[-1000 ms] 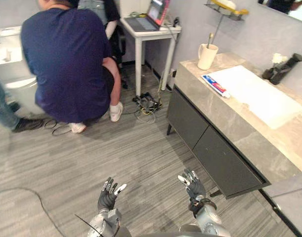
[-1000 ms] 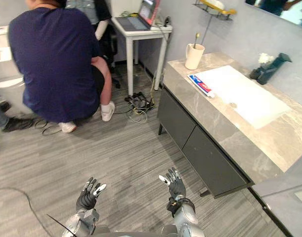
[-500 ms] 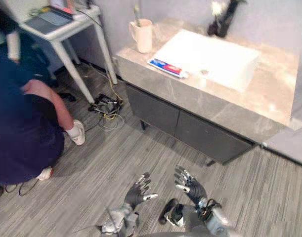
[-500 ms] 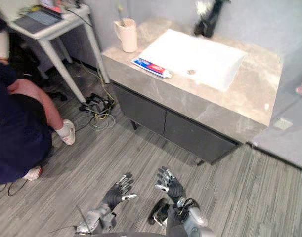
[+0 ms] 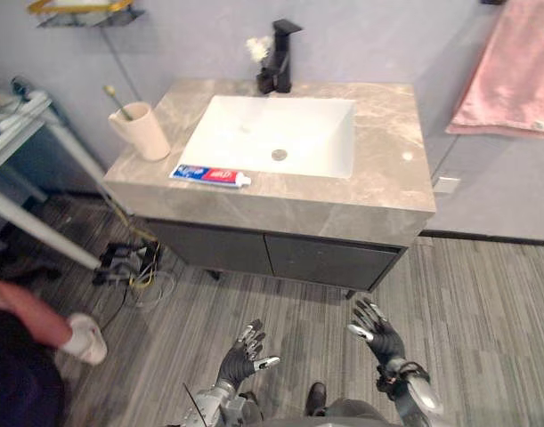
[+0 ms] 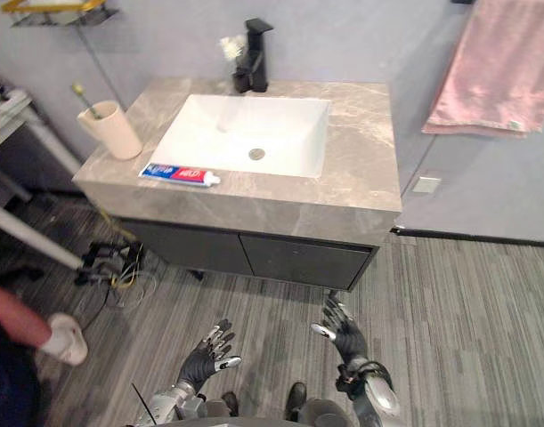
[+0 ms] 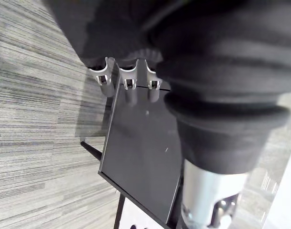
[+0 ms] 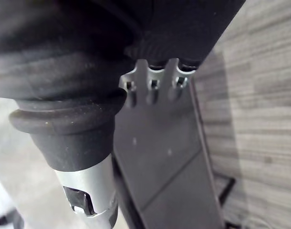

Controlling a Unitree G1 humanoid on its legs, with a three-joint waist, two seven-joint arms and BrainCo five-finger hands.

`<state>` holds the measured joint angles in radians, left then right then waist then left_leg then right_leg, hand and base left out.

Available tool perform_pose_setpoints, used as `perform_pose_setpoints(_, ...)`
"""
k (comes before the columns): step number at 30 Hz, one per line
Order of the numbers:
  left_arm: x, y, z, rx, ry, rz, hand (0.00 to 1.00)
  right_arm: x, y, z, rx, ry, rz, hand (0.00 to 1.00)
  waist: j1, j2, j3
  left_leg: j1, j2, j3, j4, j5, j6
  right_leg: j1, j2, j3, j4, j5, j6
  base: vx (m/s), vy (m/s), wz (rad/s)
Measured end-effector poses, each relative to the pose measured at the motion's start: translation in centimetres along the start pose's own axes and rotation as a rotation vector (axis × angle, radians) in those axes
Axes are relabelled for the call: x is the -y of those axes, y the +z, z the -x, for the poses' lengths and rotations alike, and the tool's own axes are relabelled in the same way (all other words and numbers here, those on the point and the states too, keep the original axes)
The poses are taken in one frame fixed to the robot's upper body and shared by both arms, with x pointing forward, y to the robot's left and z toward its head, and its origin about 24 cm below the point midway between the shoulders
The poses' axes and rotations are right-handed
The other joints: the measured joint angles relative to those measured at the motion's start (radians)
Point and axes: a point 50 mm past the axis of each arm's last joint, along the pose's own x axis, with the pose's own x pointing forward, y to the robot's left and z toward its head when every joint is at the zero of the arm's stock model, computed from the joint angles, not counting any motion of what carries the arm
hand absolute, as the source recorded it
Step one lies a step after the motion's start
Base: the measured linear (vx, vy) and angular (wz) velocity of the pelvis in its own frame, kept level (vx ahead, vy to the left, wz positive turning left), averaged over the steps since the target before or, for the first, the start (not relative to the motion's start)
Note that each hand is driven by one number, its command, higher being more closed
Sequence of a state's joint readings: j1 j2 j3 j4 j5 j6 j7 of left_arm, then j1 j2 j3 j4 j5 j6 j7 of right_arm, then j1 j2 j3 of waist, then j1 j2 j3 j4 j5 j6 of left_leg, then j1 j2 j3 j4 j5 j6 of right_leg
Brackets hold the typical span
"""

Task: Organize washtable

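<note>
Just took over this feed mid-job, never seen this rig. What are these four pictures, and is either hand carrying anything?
It is a two-legged humanoid with two arms that end in fingered hands. The two wide pictures come from a stereo camera on its head, looking down. The two close ones come from a camera on each wrist, looking past the fingers at the dark cabinet front. The left hand and right hand are low above the floor, fingers spread, holding nothing. Ahead is the washtable: a white basin, a black faucet behind it, a beige cup with a brush in it at the robot's left, and a toothpaste tube lying near the front edge. A pink towel hangs at the right.
</note>
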<state>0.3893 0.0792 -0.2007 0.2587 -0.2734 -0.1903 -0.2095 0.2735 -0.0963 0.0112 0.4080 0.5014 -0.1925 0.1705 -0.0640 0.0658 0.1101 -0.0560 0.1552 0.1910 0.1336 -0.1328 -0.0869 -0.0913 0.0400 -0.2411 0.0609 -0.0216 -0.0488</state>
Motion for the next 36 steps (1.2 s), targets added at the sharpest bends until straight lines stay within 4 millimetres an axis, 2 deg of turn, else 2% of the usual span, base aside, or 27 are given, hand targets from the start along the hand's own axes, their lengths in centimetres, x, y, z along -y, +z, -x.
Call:
perform_pose_setpoints(3,-0.3,0.1,0.1,0.004,0.013,-0.012,0.0,-0.5,-0.4,0.0,-0.004,-0.008,-0.027,0.0,0.0,-0.014,-0.006,0.042,-0.027,0.063,-0.032,0.004,0.006,0.004,-0.016,0.059,-0.029,0.023,0.025,0.12,0.21,-0.55)
perform_pose_setpoints(7,-0.6,1.0,0.0,0.035,0.007,-0.041,0.0,-1.1,-0.9,0.2,-0.012,-0.007,-0.052,0.0,-0.002,-0.018,-0.012,0.09,-0.059,0.072,-0.059,0.004,0.007,0.054,-0.041,0.075,-0.068,0.038,0.047,0.08,0.132,-0.12)
perform_pose_setpoints(8,-0.4,0.1,-0.1,-0.004,0.006,-0.046,0.0,-0.3,-2.2,1.0,-0.072,-0.036,-0.015,0.0,0.001,-0.02,-0.07,0.103,-0.095,0.056,-0.15,0.047,0.053,0.059,-0.06,0.055,-0.128,0.087,0.059,0.02,0.039,0.04)
perform_pose_setpoints(12,-0.4,0.1,-0.1,-0.004,0.006,-0.046,0.0,-0.3,-2.2,1.0,-0.072,-0.036,-0.015,0.0,0.003,-0.02,-0.07,0.102,-0.096,0.054,-0.151,0.047,0.053,0.059,-0.06,0.052,-0.128,0.087,0.06,0.0,0.0,0.01)
perform_pose_setpoints(16,-0.4,0.2,-0.1,0.004,0.024,-0.028,0.0,-0.3,-2.1,0.8,-0.069,-0.047,-0.017,0.0,0.019,-0.024,-0.071,0.094,-0.099,0.034,-0.153,0.051,0.059,0.068,-0.067,0.016,-0.135,0.085,0.062,0.01,0.002,0.22)
perform_pose_setpoints(20,-1.2,0.2,-0.1,0.02,0.125,0.065,0.0,-0.4,-2.0,0.5,-0.058,-0.086,-0.035,0.0,0.041,-0.038,-0.072,0.103,-0.1,0.027,-0.147,0.052,0.058,0.104,-0.076,-0.029,-0.158,0.08,0.076,0.0,0.009,0.29)
perform_pose_setpoints(21,-1.6,0.2,-0.3,0.019,0.158,0.087,0.0,-0.5,-1.9,0.4,-0.048,-0.109,-0.055,0.0,0.041,-0.048,-0.066,0.076,-0.095,0.033,-0.086,0.024,0.057,0.118,-0.086,-0.081,-0.158,0.054,0.086,-0.02,-0.003,0.49)
perform_pose_setpoints(22,-2.0,0.6,-0.7,0.042,0.196,0.127,0.0,-0.1,-2.0,0.4,-0.05,-0.14,-0.072,0.0,0.051,-0.05,-0.061,0.028,-0.067,0.036,0.034,-0.033,0.045,0.129,-0.091,-0.147,-0.146,0.032,0.083,-0.02,0.006,0.43)
perform_pose_setpoints(24,-2.7,0.6,-0.7,0.052,0.261,0.184,0.0,-0.1,-2.0,0.2,-0.051,-0.158,-0.077,0.0,0.071,-0.063,-0.038,-0.044,-0.021,0.077,0.241,-0.083,0.0,0.155,-0.092,-0.189,-0.143,0.024,0.081,-0.04,0.019,0.18)
perform_pose_setpoints(25,-3.3,0.6,-0.7,0.066,0.331,0.249,0.0,0.4,-1.9,0.3,-0.055,-0.18,-0.065,0.0,0.072,-0.077,-0.014,-0.15,0.038,0.084,0.512,-0.076,-0.023,0.189,-0.091,-0.198,-0.143,0.016,0.072,-0.05,0.054,0.07)
perform_pose_setpoints(26,-3.4,0.2,-0.4,0.057,0.364,0.288,0.0,0.6,-1.8,0.3,-0.055,-0.191,-0.058,0.0,0.08,-0.085,-0.009,-0.197,0.067,0.085,0.605,-0.087,-0.015,0.2,-0.093,-0.19,-0.136,0.008,0.071,-0.01,0.071,-0.05)
perform_pose_setpoints(28,-3.2,-0.1,-0.4,0.047,0.374,0.324,0.0,1.5,-1.3,0.3,-0.041,-0.23,-0.054,0.0,0.077,-0.09,-0.007,-0.224,0.105,0.087,0.576,-0.108,0.019,0.2,-0.123,-0.166,-0.106,-0.013,0.082,0.11,0.14,-0.36)
perform_pose_setpoints(30,-2.8,-0.1,-0.5,0.049,0.369,0.339,0.0,2.2,-0.8,0.3,-0.026,-0.251,-0.048,0.0,0.073,-0.101,-0.002,-0.232,0.136,0.076,0.454,-0.105,0.014,0.181,-0.173,-0.131,-0.059,-0.036,0.109,0.2,0.271,-0.43)
perform_pose_setpoints(31,-2.6,-0.1,-0.6,0.05,0.366,0.346,0.0,2.4,-0.7,0.3,-0.02,-0.261,-0.052,0.0,0.063,-0.11,0.002,-0.233,0.146,0.046,0.357,-0.089,-0.007,0.165,-0.209,-0.105,-0.023,-0.053,0.132,0.23,0.369,-0.4)
perform_pose_setpoints(32,-2.5,-0.1,-0.5,0.052,0.367,0.351,0.0,2.3,-0.6,0.1,-0.017,-0.261,-0.052,0.0,0.05,-0.113,0.005,-0.232,0.151,-0.002,0.253,-0.059,-0.046,0.153,-0.237,-0.084,0.008,-0.071,0.159,0.24,0.403,-0.4)
perform_pose_setpoints(33,-2.5,-0.2,-0.5,0.05,0.367,0.351,0.0,2.2,-0.5,-0.1,-0.015,-0.26,-0.054,0.0,0.046,-0.111,0.005,-0.227,0.155,-0.029,0.199,-0.044,-0.06,0.151,-0.249,-0.072,0.02,-0.079,0.175,0.27,0.477,-0.57)
perform_pose_setpoints(34,-2.4,-0.4,-0.4,0.044,0.371,0.358,0.0,2.0,-0.2,-0.5,-0.005,-0.259,-0.056,0.0,0.047,-0.1,0.003,-0.203,0.16,-0.099,0.101,-0.023,-0.085,0.142,-0.264,-0.037,0.04,-0.093,0.213,0.23,0.419,-0.59)
perform_pose_setpoints(35,-2.4,-0.4,-0.4,0.041,0.374,0.359,0.0,1.9,0.0,-0.8,0.002,-0.255,-0.059,0.0,0.047,-0.098,0.003,-0.191,0.155,-0.112,0.095,0.046,-0.128,0.139,-0.278,-0.018,0.046,-0.096,0.236,0.28,0.519,-0.88)
perform_pose_setpoints(36,-2.7,-0.3,-0.3,0.038,0.382,0.342,0.0,1.0,-0.4,-1.4,-0.008,-0.25,-0.098,0.0,0.051,-0.137,0.004,-0.193,0.111,-0.088,0.18,0.039,-0.116,0.141,-0.328,0.012,0.046,-0.083,0.259,0.29,0.48,-0.77)
